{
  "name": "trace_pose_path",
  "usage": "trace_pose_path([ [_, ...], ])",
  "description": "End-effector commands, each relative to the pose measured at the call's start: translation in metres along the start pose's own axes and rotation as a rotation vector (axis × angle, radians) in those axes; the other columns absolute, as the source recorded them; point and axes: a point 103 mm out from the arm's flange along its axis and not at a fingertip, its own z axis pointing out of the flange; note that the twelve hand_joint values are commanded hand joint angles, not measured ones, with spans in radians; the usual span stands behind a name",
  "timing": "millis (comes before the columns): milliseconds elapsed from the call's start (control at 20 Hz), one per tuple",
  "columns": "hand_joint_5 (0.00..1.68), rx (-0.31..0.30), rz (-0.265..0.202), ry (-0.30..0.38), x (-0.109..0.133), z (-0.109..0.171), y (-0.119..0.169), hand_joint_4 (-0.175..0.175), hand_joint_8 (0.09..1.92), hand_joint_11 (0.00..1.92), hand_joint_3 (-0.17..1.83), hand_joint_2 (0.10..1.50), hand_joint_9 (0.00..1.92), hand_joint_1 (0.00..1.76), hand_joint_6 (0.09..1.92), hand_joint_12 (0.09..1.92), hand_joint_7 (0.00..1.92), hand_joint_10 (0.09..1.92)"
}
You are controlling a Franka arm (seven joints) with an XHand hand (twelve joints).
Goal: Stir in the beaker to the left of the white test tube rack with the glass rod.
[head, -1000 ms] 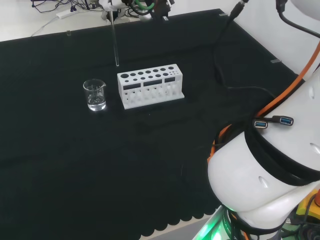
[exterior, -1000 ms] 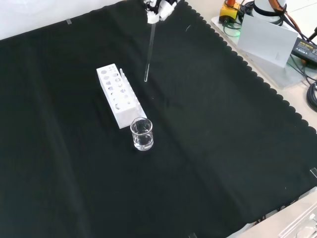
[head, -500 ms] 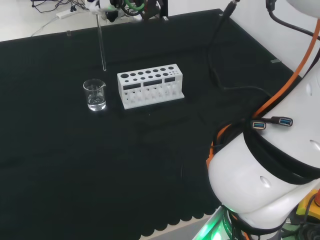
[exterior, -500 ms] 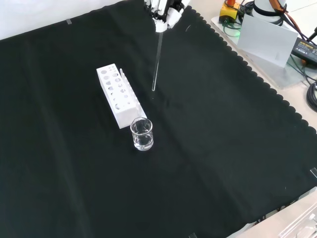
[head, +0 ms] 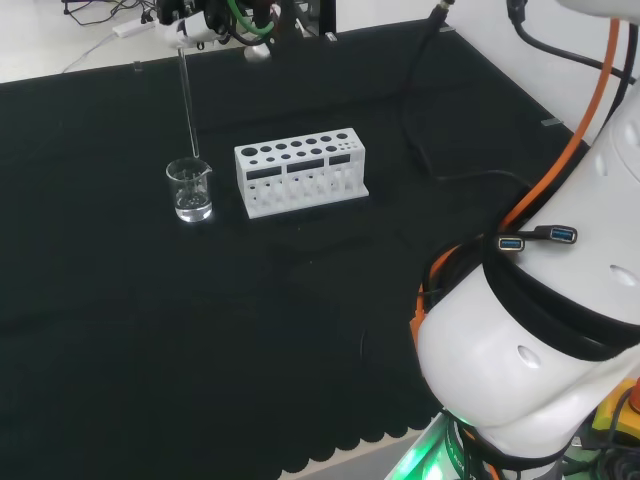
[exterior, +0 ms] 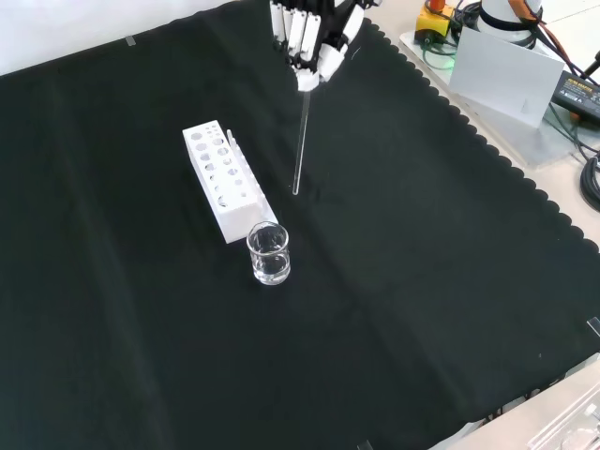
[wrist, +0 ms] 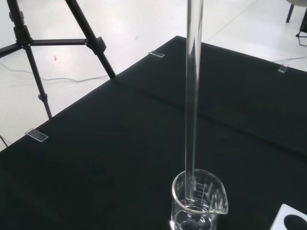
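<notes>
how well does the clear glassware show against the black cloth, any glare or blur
Head view: the beaker shows by bright rim highlights, and the glass rod is a thin pale line. Front view: the rod is faint below the hand, while the white test tube rack is bright and nearly washed out. Wrist view: rod and beaker are sharp, with mild reflections.

1. The glass rod (exterior: 299,141) is a long, clear, thin stick hanging nearly upright, its lower tip in the air just above the beaker's rim in the head view.
2. The beaker (head: 190,190) is small and clear, upright on the counter, with a little clear liquid, just left of the white test tube rack (head: 301,170) in the head view.
</notes>
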Motion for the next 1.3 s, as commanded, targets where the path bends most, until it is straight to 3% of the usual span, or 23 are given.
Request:
trace_pose_path([
  [50,1.3,-0.006,-0.019,-0.009,-0.001,0.009,0.016,-0.175,1.0,1.59,-0.17,1.11,1.65,1.31,0.18,0.67,1.18,0.68],
  [1300,1.3,0.013,-0.03,0.031,-0.02,0.041,0.053,-0.175,0.99,1.6,-0.17,1.11,1.65,1.31,0.16,0.67,1.19,0.68],
])
